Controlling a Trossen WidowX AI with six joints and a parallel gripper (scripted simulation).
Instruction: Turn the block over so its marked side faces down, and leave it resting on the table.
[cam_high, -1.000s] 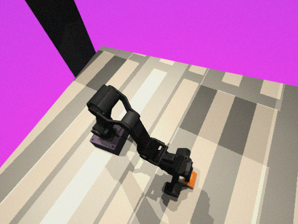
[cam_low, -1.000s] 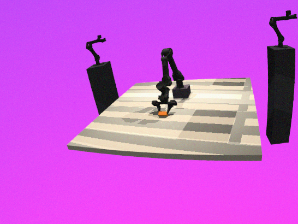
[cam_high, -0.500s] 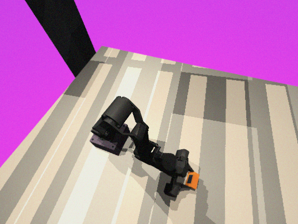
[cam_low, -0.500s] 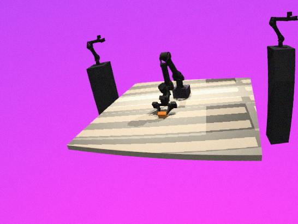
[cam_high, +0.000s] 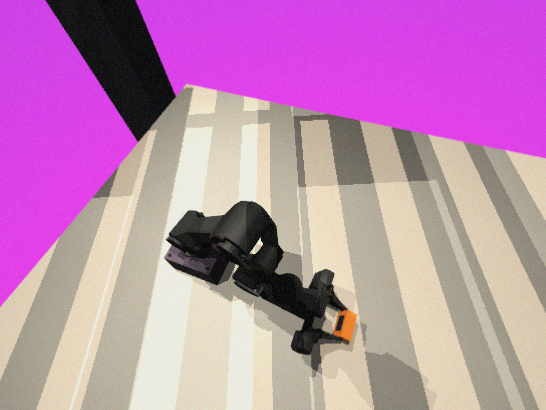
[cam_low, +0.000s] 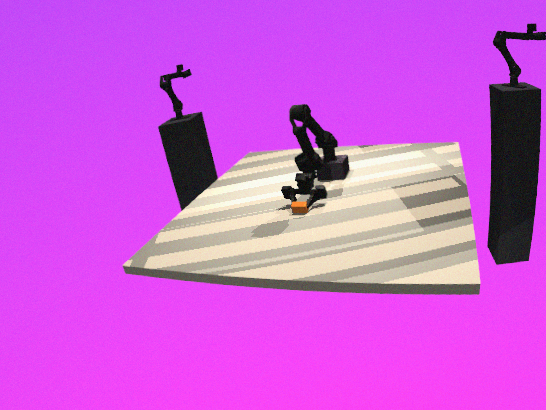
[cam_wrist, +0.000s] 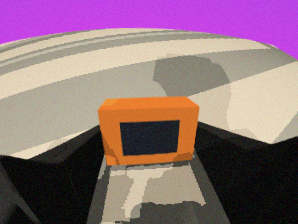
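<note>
The orange block (cam_high: 350, 327) (cam_low: 299, 207) (cam_wrist: 150, 159) is held on edge between the fingers of my gripper (cam_high: 346, 325) (cam_low: 300, 205) (cam_wrist: 148, 128), which is shut on its two ends. Its dark rectangular mark (cam_high: 340, 322) (cam_wrist: 150, 137) is on the upright face turned back toward the wrist and the arm's base. In the exterior view a plain orange side shows. The gripper points outward, close to level, low over the table (cam_high: 465, 370) (cam_low: 375, 260) (cam_wrist: 45, 115). Whether the block's lower edge touches the table cannot be told.
The arm's base (cam_high: 200, 265) (cam_low: 334, 168) stands behind the gripper on the table. Two dark pillars (cam_low: 187, 160) (cam_low: 515, 175) bearing small arms stand beyond the left and right table edges. Striped shadows cross the table.
</note>
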